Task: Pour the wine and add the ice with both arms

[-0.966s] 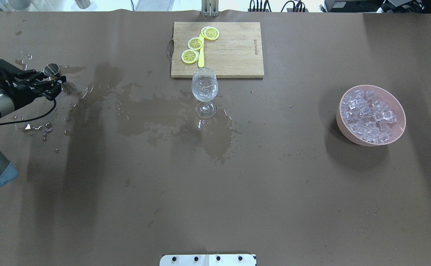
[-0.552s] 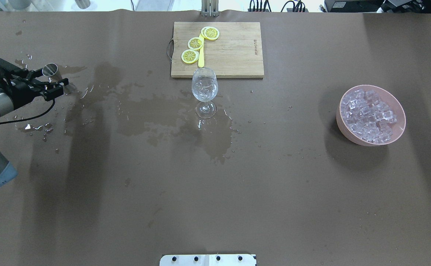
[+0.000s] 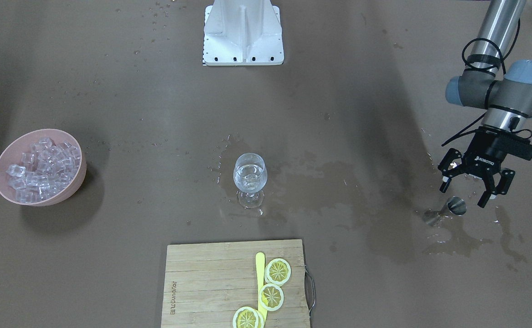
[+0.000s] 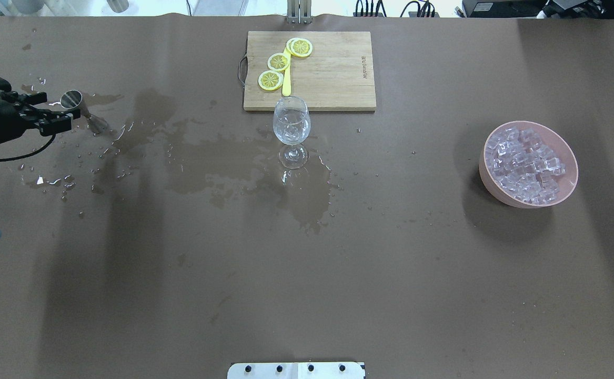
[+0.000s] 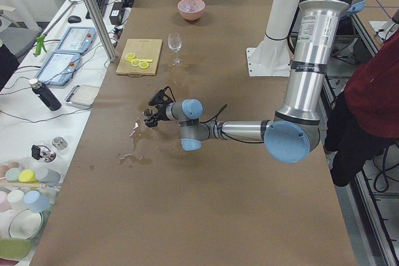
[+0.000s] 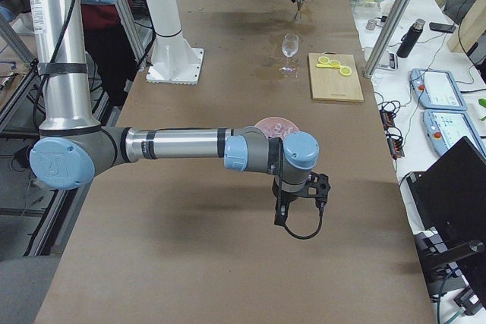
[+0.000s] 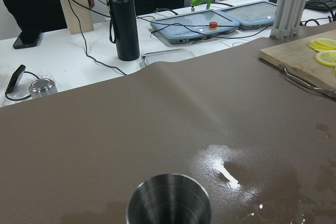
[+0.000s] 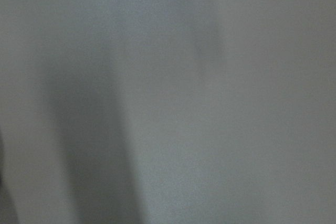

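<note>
Since the wine (image 3: 249,178) already lies as a shallow clear pool in the wine glass (image 4: 291,125), I judge the pour done and the ice step next. The glass stands upright at the middle of the table (image 4: 338,295), just in front of the cutting board (image 4: 333,73). I cannot make out whether any cube is in it.

The ice (image 4: 526,164) is heaped in the pink bowl (image 4: 488,185), well apart from the glass on the robot's right side. I judge the right arm (image 6: 175,144) the nearer one. In the right-end view the right gripper (image 6: 298,214) hangs above the table on the camera's side of the bowl. From those fingers the ice therefore lies toward the table's middle, with the glass further along roughly the same line. The wrist hides part of the bowl there. No other view shows this gripper, so I cannot tell how its fingers stand; its wrist camera returns only grey blur.

The left gripper (image 3: 465,193) is at the table's left end, fingers spread wide and empty. It hovers just beside the steel jigger (image 3: 453,207), which stands upright, mouth up, touching neither finger. The left wrist view cuts the jigger off at the frame's bottom edge. Spilled liquid (image 4: 243,163) darkens the table between jigger and glass.
</note>
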`<state>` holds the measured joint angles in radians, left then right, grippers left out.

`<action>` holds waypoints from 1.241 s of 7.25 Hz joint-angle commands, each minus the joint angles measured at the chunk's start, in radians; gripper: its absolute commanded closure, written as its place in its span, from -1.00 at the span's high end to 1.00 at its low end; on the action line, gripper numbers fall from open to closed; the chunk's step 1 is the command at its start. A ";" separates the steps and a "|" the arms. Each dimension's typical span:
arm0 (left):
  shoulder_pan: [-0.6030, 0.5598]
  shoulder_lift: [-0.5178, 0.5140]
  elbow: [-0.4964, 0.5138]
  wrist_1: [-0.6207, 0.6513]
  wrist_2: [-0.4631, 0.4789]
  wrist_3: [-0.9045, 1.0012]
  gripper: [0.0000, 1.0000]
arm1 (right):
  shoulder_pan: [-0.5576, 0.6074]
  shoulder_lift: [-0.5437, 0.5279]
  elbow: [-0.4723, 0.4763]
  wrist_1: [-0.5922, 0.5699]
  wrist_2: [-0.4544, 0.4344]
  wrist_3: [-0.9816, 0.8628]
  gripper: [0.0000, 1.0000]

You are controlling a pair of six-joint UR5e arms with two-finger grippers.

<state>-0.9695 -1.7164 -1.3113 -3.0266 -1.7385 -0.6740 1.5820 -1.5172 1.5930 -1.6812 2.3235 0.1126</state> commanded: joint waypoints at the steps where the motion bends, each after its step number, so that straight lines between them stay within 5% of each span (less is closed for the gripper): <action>1: -0.171 0.001 -0.095 0.247 -0.254 0.002 0.97 | 0.001 0.006 0.007 0.000 -0.001 0.001 1.00; 3: -0.347 -0.008 -0.098 0.407 -0.486 0.013 0.97 | 0.001 0.009 0.007 -0.002 0.004 0.001 1.00; 6: -0.530 -0.023 -0.097 0.668 -0.672 0.231 0.97 | 0.001 0.005 0.015 -0.003 0.005 0.001 1.00; 9: -0.624 -0.028 -0.095 0.921 -0.707 0.474 0.97 | 0.003 0.005 0.013 -0.017 0.013 0.001 1.00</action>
<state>-1.5529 -1.7432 -1.4074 -2.2144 -2.4358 -0.3151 1.5834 -1.5119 1.6063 -1.6937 2.3330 0.1135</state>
